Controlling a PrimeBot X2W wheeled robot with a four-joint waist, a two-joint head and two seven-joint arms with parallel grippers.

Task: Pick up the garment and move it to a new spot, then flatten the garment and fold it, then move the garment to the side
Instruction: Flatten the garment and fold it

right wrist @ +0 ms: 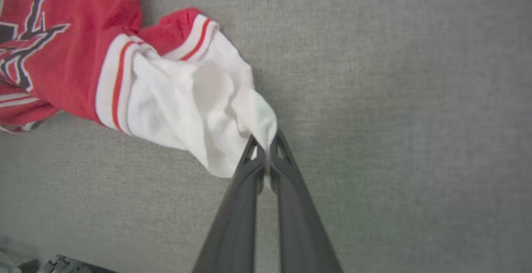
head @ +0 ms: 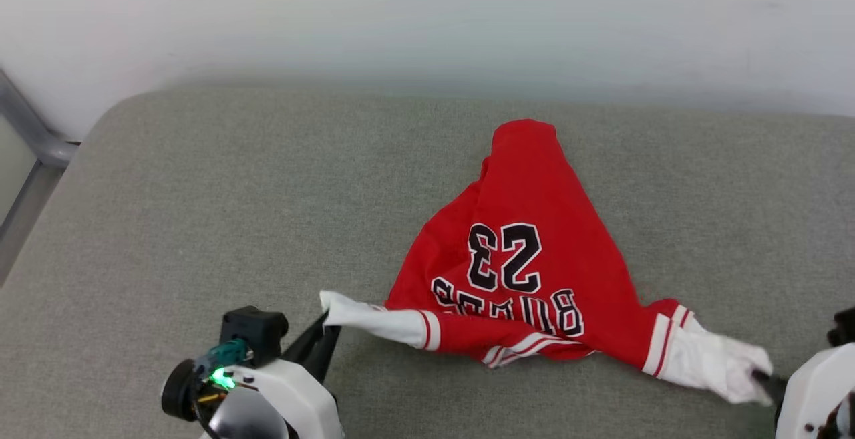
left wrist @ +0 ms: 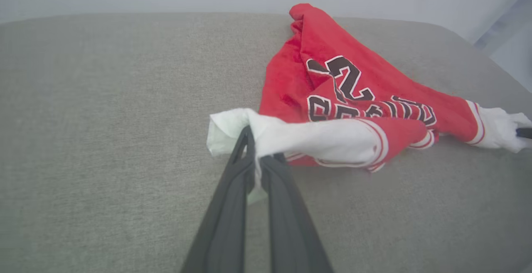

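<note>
The garment [head: 528,252], a red jersey T-shirt with white sleeves and black "BULLS 23" lettering, lies front up on the grey cushion, its hem bunched toward the far side. My left gripper [head: 327,322] is shut on the end of one white sleeve [left wrist: 316,138], pinching it between the dark fingers [left wrist: 232,206]. At the lower right, my right gripper [head: 761,379] is shut on the tip of the other white sleeve [right wrist: 195,106]. In the left wrist view the garment [left wrist: 353,86] stretches away to the right toward that far sleeve.
The grey fabric cushion [head: 234,212] spreads wide to the left of and behind the shirt. A pale wall [head: 427,18] rises behind it. A grey metal frame [head: 33,138] stands past the cushion's left edge.
</note>
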